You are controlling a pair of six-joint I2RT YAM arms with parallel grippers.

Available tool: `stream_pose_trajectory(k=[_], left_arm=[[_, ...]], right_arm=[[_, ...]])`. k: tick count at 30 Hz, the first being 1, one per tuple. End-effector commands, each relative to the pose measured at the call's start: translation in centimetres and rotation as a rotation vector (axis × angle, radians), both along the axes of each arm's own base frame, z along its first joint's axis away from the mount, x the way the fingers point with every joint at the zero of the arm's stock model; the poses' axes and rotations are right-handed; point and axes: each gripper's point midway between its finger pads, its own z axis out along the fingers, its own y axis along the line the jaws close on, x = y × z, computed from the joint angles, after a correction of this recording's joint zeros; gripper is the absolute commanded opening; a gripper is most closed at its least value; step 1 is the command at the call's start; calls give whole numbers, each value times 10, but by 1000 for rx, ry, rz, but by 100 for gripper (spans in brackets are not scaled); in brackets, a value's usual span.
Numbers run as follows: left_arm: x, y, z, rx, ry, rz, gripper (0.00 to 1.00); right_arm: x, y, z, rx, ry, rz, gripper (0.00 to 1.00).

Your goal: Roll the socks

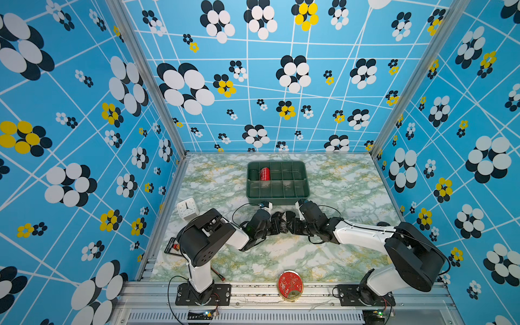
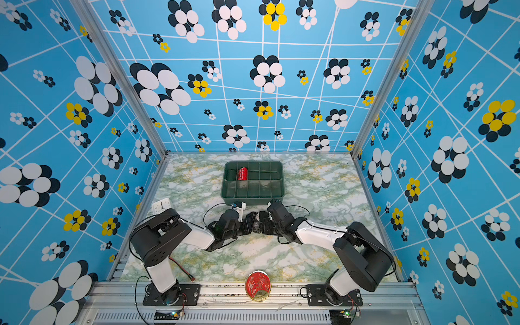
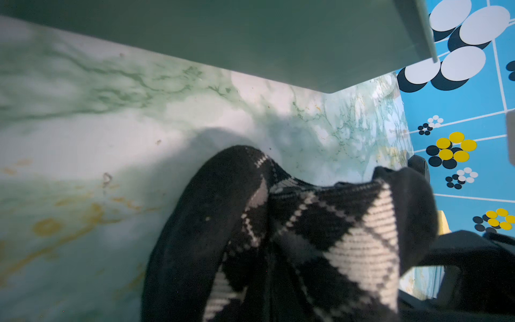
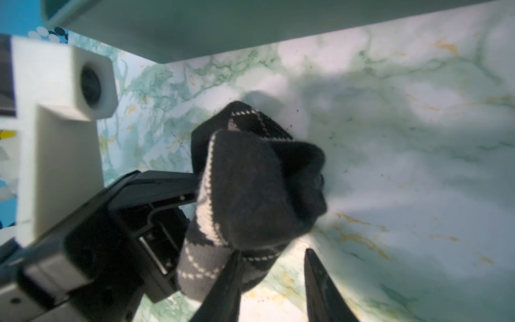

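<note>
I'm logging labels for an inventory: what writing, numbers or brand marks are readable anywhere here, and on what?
Nothing here reads clearly.
On the clock: dial marks, too small.
On the black card: white and red print, blurred.
On the red tin: gold pattern; any lettering too small.

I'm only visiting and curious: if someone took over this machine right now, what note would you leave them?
Left claw: shut on the socks.
Right claw: open beside the socks, gripping nothing.
Socks: bunched between the claws, just in front of the green tray.
Done: a rough bundle; a red roll and a dark green roll sit in the tray.
Left: probably tighten the roll and tuck the loose black end.
</note>
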Motion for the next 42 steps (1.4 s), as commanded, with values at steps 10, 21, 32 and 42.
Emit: stream_pose_trajectory(k=[10, 21, 32, 42], left_arm=[[-46, 22, -73, 158, 259, -63, 0], [-49, 14, -79, 114, 294, -89, 0], [-51, 7, -83, 75, 326, -114, 0], [-52, 4, -86, 56, 342, -125, 0]], right_arm=[[7, 22, -4, 57, 4, 23, 52], [11, 32, 2, 133, -46, 41, 52], [18, 44, -14, 152, -19, 49, 48], [17, 52, -27, 172, 15, 58, 32]])
